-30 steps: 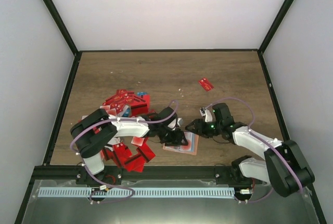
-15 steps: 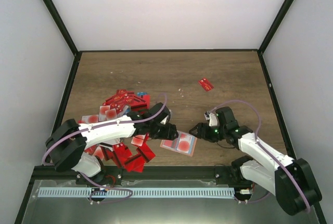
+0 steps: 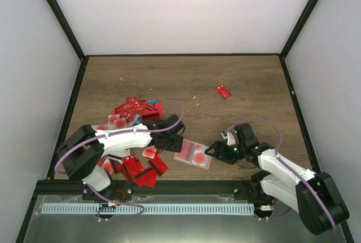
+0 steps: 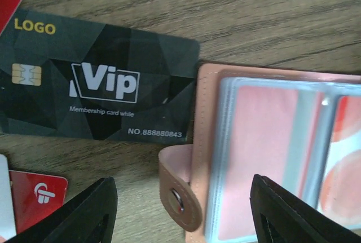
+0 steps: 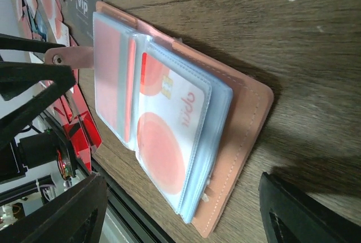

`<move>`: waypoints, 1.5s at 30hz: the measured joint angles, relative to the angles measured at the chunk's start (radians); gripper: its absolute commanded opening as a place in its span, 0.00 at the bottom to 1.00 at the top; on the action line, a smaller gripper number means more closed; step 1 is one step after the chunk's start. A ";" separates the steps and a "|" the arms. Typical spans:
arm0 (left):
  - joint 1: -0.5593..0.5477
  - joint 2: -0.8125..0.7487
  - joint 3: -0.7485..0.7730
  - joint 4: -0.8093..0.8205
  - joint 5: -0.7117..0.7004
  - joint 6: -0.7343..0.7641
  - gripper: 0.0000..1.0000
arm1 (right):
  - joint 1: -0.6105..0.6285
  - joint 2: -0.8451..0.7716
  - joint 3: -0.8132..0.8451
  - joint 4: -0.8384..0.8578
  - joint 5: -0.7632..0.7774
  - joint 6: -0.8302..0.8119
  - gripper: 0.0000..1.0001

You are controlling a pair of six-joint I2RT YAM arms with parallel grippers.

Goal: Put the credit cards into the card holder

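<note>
The wood counter (image 3: 254, 79) carries the card holder (image 3: 193, 154), lying open by its near edge between the left end effector (image 3: 175, 143) and the right end effector (image 3: 212, 151). Both are spread and empty. The credit cards (image 3: 132, 113) are heaped to the holder's left.

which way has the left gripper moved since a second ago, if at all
Yes. The left gripper has drawn left, off the middle of the card holder to its left edge.

The card holder (image 3: 194, 154) lies on the bench (image 3: 169, 76) near its near edge, the heap of credit cards (image 3: 135, 109) just left of it, one lone card (image 3: 223, 91) farther back, right.
</note>
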 measured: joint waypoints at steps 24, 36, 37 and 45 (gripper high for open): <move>-0.041 0.090 0.010 0.031 -0.078 0.051 0.53 | -0.002 0.059 -0.020 0.153 -0.074 0.076 0.75; -0.041 0.098 -0.003 0.090 -0.042 0.051 0.46 | -0.005 0.031 -0.020 0.243 -0.172 0.134 0.74; -0.041 0.097 -0.005 0.094 -0.042 0.051 0.46 | -0.005 0.030 -0.020 0.257 -0.182 0.139 0.74; -0.041 0.095 -0.007 0.101 -0.040 0.045 0.44 | -0.005 0.020 -0.013 0.287 -0.212 0.150 0.74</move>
